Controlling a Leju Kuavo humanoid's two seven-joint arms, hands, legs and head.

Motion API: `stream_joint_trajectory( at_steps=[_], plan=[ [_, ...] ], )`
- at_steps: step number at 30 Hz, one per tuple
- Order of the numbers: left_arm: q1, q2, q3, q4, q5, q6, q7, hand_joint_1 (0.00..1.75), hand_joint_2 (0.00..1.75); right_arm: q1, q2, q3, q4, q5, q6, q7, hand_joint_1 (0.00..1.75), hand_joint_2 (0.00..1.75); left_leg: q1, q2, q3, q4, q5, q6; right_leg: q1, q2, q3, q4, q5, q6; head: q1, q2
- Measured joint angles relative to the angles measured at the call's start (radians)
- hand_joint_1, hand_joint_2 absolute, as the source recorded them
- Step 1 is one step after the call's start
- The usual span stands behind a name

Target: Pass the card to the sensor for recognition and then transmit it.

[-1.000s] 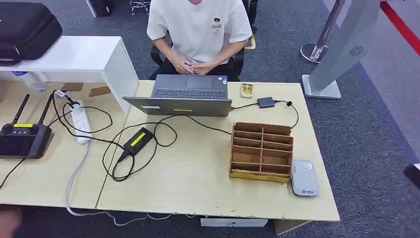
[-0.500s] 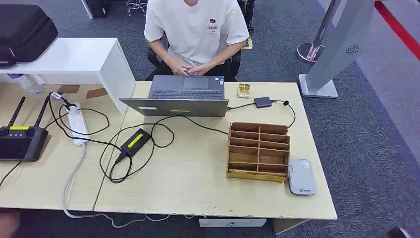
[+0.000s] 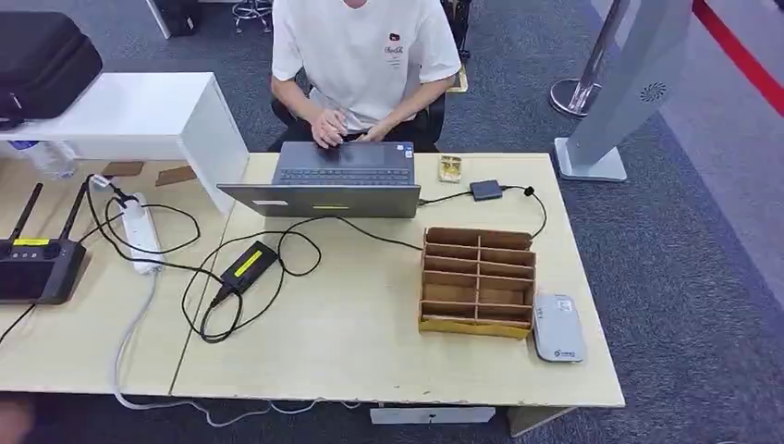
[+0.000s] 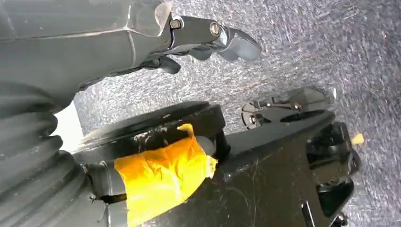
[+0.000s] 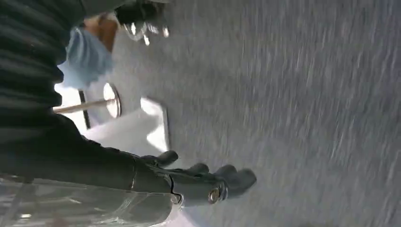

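So both hands hang down by the floor, left hand (image 4: pixel 208 38) and right hand (image 5: pixel 203 182) each loosely spread with nothing in them, well short of the desk (image 3: pixel 370 351), probably because the wooden card rack (image 3: pixel 478 282) sits beside the grey sensor (image 3: pixel 557 327) for a short reach, though I can't make out a card.

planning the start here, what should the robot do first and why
Probably raise the right hand toward the wooden rack. Both hands hang over the carpet holding nothing, and the rack sits right beside the grey sensor on the desk's right side. No card is visible in its slots.
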Motion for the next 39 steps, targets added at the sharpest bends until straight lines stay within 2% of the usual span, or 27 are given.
stream_joint_trajectory(
  at_steps=[7, 19, 32, 39],
  plan=[
    [-0.002, -0.004, 0.0, 0.0, 0.003, 0.0, 0.013, 0.0, 1.75, -0.005, 0.037, -0.016, 0.002, -0.021, 0.034, -0.046, 0.0, 1.75, -0.001, 0.0, 0.0, 0.0, 0.0, 0.0, -0.001, 0.0, 0.0, 0.0, 0.0, 0.0, 0.002, 0.0],
    [-0.005, -0.004, 0.0, 0.0, 0.011, -0.006, 0.024, 0.0, 1.75, -0.009, 0.047, -0.017, 0.006, 0.0, 0.128, -0.021, 0.0, 1.75, -0.001, 0.0, 0.0, 0.0, 0.0, 0.0, -0.001, 0.0, 0.0, 0.0, 0.0, 0.0, 0.002, 0.0],
    [-0.007, -0.004, 0.0, 0.0, 0.002, -0.018, 0.032, 0.0, 1.75, -0.013, 0.045, -0.018, 0.006, -0.006, 0.152, -0.008, 0.0, 1.75, -0.001, 0.0, 0.0, 0.0, 0.0, 0.0, -0.001, 0.0, 0.0, 0.0, 0.0, 0.0, 0.002, 0.0],
    [-0.009, -0.004, 0.0, 0.0, 0.011, -0.034, 0.04, 0.0, 1.75, -0.017, 0.043, -0.019, 0.006, 0.007, 0.187, -0.002, 0.0, 1.75, -0.001, 0.0, 0.0, 0.0, 0.0, 0.0, -0.001, 0.0, 0.0, 0.0, 0.0, 0.0, 0.002, 0.0]
  ],
)
